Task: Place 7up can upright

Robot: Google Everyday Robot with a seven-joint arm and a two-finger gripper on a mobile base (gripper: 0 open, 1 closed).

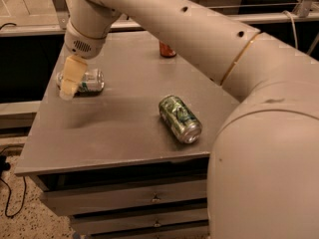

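Pincer (pixel 67 86) at cylindrical 7up can (pixel 92 80)

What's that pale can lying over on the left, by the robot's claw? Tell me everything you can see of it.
The 7up can is a pale silver-white metal drink can with green markings. It lies on its side near the left edge of the grey table, its length running left to right, resting on the tabletop. The claw hangs in front of its left end and hides that part; whether it touches the can cannot be told.
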